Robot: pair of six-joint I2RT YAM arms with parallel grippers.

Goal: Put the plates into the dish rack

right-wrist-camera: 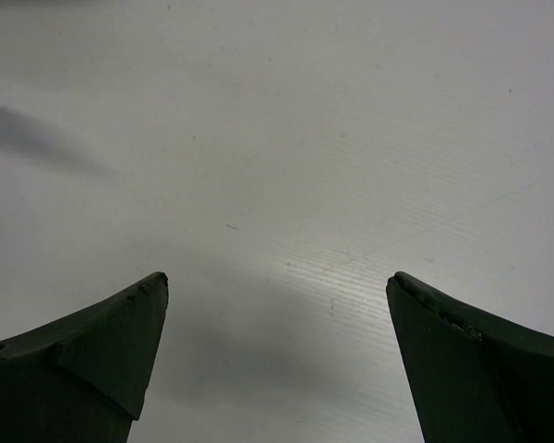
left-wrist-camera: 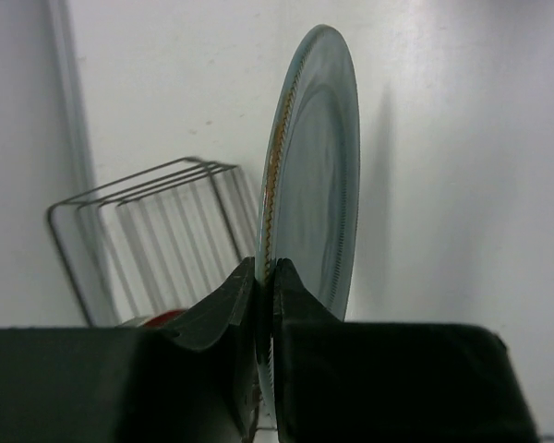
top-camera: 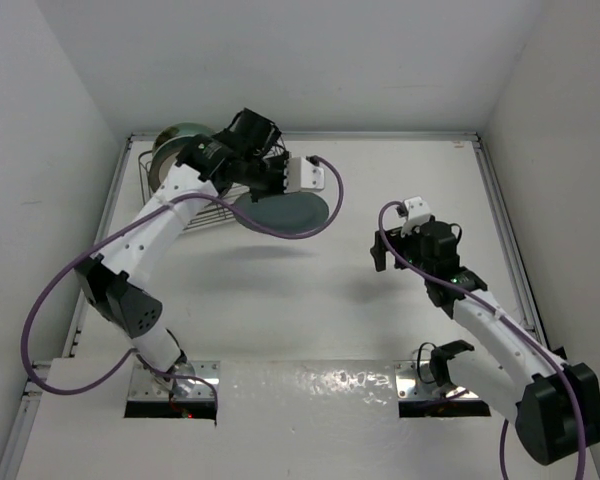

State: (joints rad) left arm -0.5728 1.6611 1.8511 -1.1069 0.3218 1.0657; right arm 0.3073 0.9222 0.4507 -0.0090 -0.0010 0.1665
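The dish rack [top-camera: 212, 212] sits at the far left, just behind and to the left of the left pincer [top-camera: 270, 192]. A pale mint-green plate [top-camera: 180, 137] stands in the rack's far end, beyond the pincer's wrist. In the left wrist view the rack's wire frame [left-wrist-camera: 166, 226] lies to the left of the fingers, and a red sliver [left-wrist-camera: 162, 318] shows low beside them. That is probably the red floral plate already racked, though too little shows to be sure. I cannot make out a cream plate with a brown rim anywhere.

The left pincer is clamped on the rim of the dusty blue-teal plate [top-camera: 290, 213]. Its jaws are pressed together on the plate's near edge, and the plate [left-wrist-camera: 319, 166] projects straight ahead of the fingers, seen edge-on. It hangs in the air to the right of the rack, with no part inside the wires.

Further right, well apart from the plate, the right pincer [top-camera: 385, 250] hovers with its jaws spread wide and nothing between them. Its own camera shows only bare table [right-wrist-camera: 277, 138] beneath and ahead of it.

As a judgement, the loading is well along. At least one plate is racked, likely more, and the teal one is lifted but not yet slotted. It has to be carried left, over the rack wall, and lowered upright between the prongs.
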